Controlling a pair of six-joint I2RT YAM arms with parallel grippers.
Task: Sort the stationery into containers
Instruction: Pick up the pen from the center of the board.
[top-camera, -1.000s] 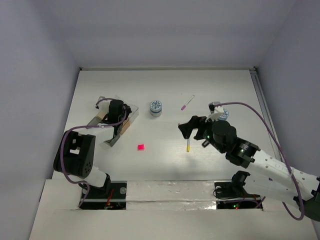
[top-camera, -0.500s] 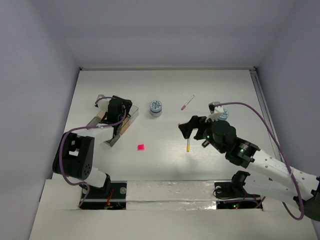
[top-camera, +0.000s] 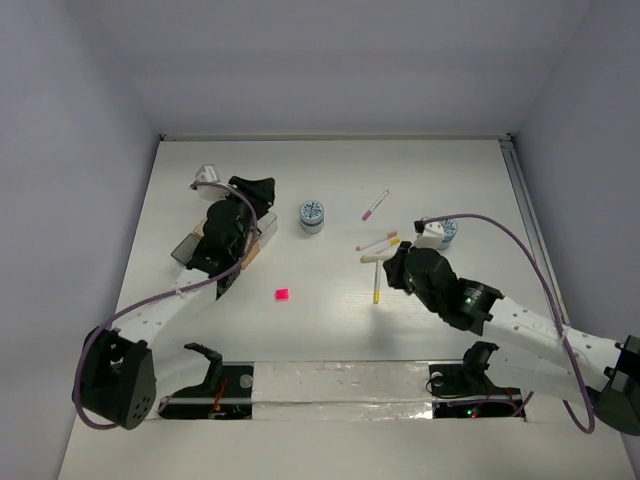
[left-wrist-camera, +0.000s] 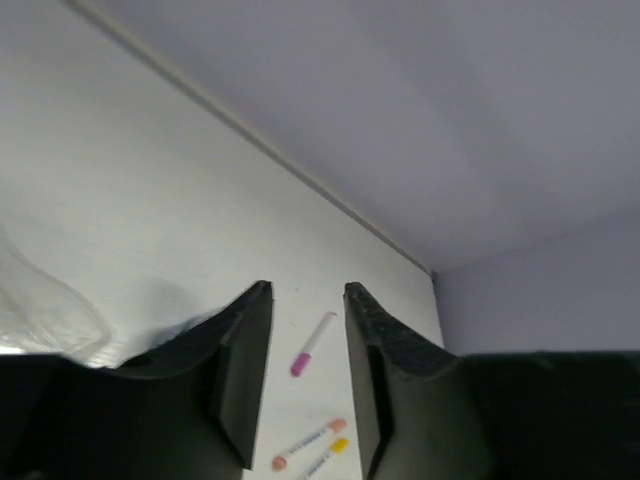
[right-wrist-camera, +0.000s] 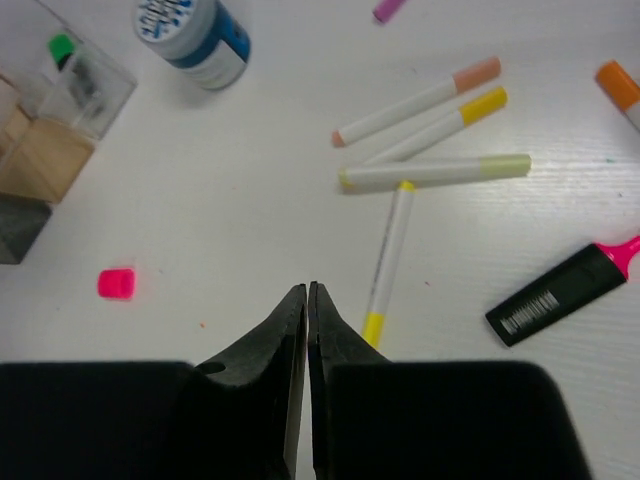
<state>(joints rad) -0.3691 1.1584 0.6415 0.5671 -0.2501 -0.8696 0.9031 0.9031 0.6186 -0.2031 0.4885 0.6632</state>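
our left gripper (left-wrist-camera: 305, 375) hangs at the far end of the containers (top-camera: 188, 248) on the desk's (top-camera: 330, 330) left, released, nothing btwn its jaws. right gripper (right-wrist-camera: 307, 305) is clenched, holding nothing, just beside a yellow-tipped pen (right-wrist-camera: 388, 255). three more pens (right-wrist-camera: 430, 127) lie far of that one, black marker (right-wrist-camera: 555, 297) to its right, pink cube (right-wrist-camera: 116, 283) to its left. blue-white jar (right-wrist-camera: 193, 38) stands right of the containers, apart.

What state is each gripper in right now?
Left gripper: open, empty.
Right gripper: closed, holding nothing.
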